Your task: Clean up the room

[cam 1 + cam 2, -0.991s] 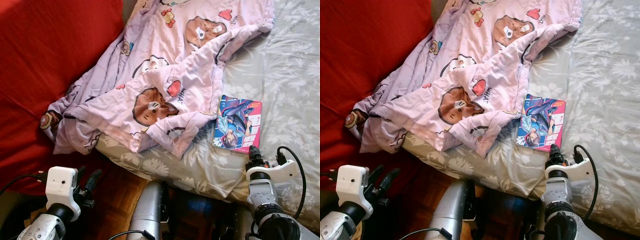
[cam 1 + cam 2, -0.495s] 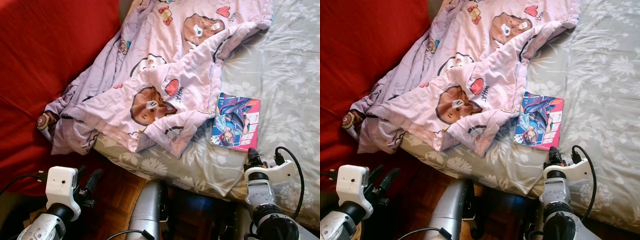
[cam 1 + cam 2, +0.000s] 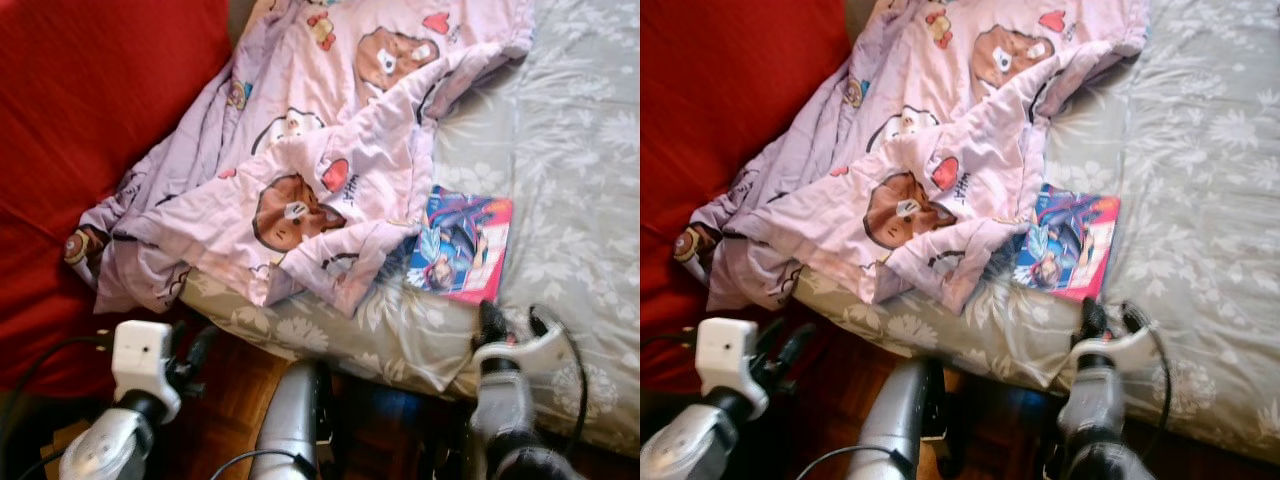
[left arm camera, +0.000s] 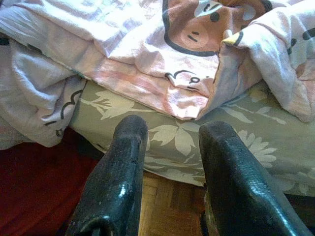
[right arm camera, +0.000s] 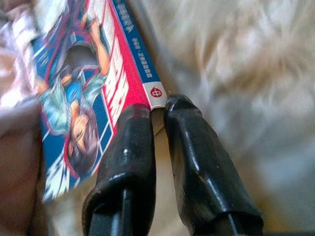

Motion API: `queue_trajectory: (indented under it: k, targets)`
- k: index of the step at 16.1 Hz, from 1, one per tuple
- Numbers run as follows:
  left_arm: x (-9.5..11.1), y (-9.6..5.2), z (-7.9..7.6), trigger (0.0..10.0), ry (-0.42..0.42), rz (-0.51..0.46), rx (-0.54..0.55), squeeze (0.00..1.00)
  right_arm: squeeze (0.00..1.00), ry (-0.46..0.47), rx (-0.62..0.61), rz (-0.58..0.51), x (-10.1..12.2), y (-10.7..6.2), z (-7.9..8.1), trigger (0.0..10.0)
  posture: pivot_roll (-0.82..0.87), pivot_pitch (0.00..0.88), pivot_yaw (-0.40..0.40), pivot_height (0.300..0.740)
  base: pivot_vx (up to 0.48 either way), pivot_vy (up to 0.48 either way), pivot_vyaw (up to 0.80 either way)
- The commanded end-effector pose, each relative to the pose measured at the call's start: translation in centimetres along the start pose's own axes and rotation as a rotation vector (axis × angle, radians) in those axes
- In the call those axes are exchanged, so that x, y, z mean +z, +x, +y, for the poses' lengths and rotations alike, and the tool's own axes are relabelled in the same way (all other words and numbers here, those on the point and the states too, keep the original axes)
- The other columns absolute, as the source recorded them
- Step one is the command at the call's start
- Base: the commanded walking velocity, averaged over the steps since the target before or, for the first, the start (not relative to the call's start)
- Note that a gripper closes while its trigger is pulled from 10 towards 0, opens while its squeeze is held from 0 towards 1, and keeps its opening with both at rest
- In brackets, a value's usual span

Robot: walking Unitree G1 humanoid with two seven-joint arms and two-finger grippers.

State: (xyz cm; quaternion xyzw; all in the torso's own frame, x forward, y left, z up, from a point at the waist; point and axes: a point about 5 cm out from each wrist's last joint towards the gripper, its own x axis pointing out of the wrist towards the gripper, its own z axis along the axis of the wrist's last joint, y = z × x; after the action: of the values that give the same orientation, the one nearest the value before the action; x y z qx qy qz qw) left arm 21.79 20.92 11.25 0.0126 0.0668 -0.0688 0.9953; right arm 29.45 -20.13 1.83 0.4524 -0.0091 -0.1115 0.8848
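Your right gripper [image 5: 157, 105] has its fingers [image 5: 189, 147] nearly pressed together, just a sliver of gap between them, pinching nothing, with the tips sitting right at the near corner of the comic book [image 3: 460, 245], at the end of its spine. That book lies flat on the bed [image 3: 580, 150], cover up, on the grey floral sheet [image 3: 1200, 180], with its far corner tucked just under the edge of the lilac bear-print blanket [image 3: 330, 150]. Its long axis runs away from you, tilted a little, so the near short edge points back at your right gripper and the red spine side faces out over open sheet. Judging by looks, it's thin, light and a bit floppy, with a glossy cover that could slip, and the soft mattress will give under it. You'd want those fingers spread first, then take it by the near short edge or the spine corner, one finger sliding beneath. Over on the other side, your left gripper [image 4: 170, 132] hovers high over the wooden floor [image 4: 167, 201] by the bed's edge, fingers [image 4: 125, 162] spread apart and empty, facing the crumpled blanket where it spills toward the red cover [image 3: 90, 120].
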Motion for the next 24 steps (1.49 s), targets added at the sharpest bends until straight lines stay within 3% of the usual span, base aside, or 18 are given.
queue_trajectory:
  k: [1,4,6,8,10,12,13,14,15,16,19,24]
  targets:
    - [-1.1,-0.2,0.5,10.0,0.011,0.04,0.027,0.0,0.0,-0.036,0.001,0.049,-1.6,-1.8,-1.0,0.0,0.24,0.313,0.184,0.625,0.0,0.0,0.0]
    - [-1.5,1.2,0.4,10.0,0.002,0.021,0.032,0.0,0.0,-0.103,-0.001,0.035,-2.3,-4.2,-2.1,0.0,0.2,0.263,0.167,0.625,0.0,0.0,0.0]
    - [-2.1,2.3,0.5,10.0,-0.004,0.007,0.047,0.0,0.0,-0.213,-0.004,-0.041,-1.0,-5.5,-2.0,0.0,0.18,0.225,0.156,0.625,0.0,0.0,0.0]
    - [-2.7,2.9,0.5,10.0,-0.006,0.012,0.054,0.0,0.0,-0.281,0.013,-0.06,-0.3,-5.4,-1.5,0.0,0.16,0.185,0.142,0.625,0.0,0.0,0.0]
    - [-4.0,4.0,0.8,10.0,-0.018,0.026,0.08,0.0,0.0,-0.397,0.066,-0.129,1.6,-4.6,0.5,0.0,0.13,0.132,0.122,0.625,0.0,0.0,0.0]
    - [-4.8,4.7,0.7,10.0,-0.027,0.041,0.088,0.0,0.0,-0.423,0.08,-0.157,2.6,-3.9,1.4,0.0,0.11,0.096,0.111,0.625,0.0,0.0,0.0]
    - [-5.7,5.2,0.6,10.0,-0.039,0.061,0.095,0.0,0.0,-0.489,0.105,-0.172,3.4,-3.5,2.3,0.0,0.1,0.069,0.104,0.625,0.0,0.0,0.0]
    - [-6.1,5.2,0.6,10.0,-0.044,0.074,0.098,0.0,0.0,-0.542,0.121,-0.168,3.5,-3.4,2.6,9.1,0.09,0.064,0.102,0.625,0.0,0.0,0.0]
    - [-7.6,5.8,0.6,10.0,-0.057,0.114,0.109,0.0,0.0,-0.658,0.164,-0.152,3.8,-3.0,3.6,10.0,0.07,0.031,0.093,0.625,0.0,0.0,0.0]
    - [-8.0,6.0,0.6,10.0,-0.063,0.13,0.113,0.0,0.0,-0.729,0.168,-0.138,3.8,-2.7,3.8,10.0,0.07,0.018,0.089,0.625,0.0,0.0,0.0]
    - [-9.1,6.6,0.7,10.0,-0.083,0.172,0.127,0.0,0.0,-0.821,0.222,-0.117,3.5,-2.1,4.8,10.0,0.05,0.0,0.071,0.625,0.0,0.0,0.0]
    - [-10.6,6.5,0.9,10.0,-0.109,0.23,0.148,0.0,0.0,-0.807,0.218,-0.1,2.6,-1.7,5.5,10.0,0.04,0.0,0.068,0.69,0.0,0.0,0.0]
